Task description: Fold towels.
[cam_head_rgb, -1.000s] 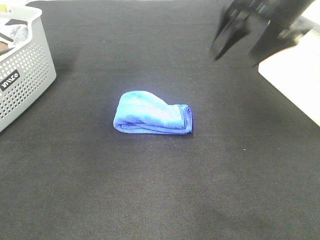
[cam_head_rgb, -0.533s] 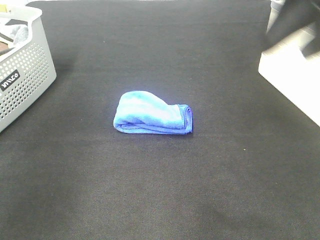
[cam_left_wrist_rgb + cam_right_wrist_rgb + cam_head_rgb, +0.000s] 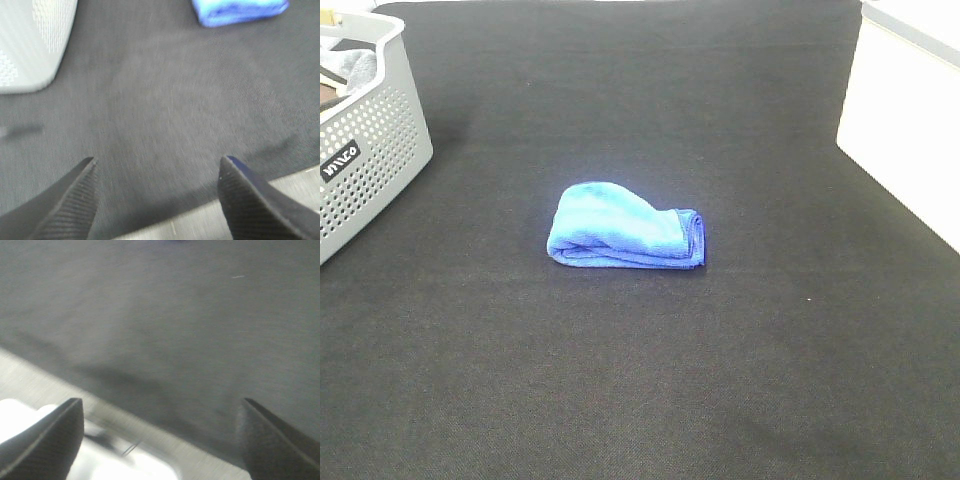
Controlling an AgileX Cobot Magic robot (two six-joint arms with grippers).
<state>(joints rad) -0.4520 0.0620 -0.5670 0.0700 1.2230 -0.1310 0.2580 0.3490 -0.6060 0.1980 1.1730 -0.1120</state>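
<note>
We see the folded blue towel (image 3: 625, 237) on the black mat (image 3: 650, 380); the left gripper (image 3: 157, 200) and the right gripper (image 3: 162, 432) both have jaws wide apart, holding nothing

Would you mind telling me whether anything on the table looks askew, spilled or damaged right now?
Nothing is spilled or damaged. The only untidy thing is the blue towel in the middle of the black mat: its fold is lopsided, bulging on one side and flat at the other. The grey basket stands upright at the mat's edge.
</note>
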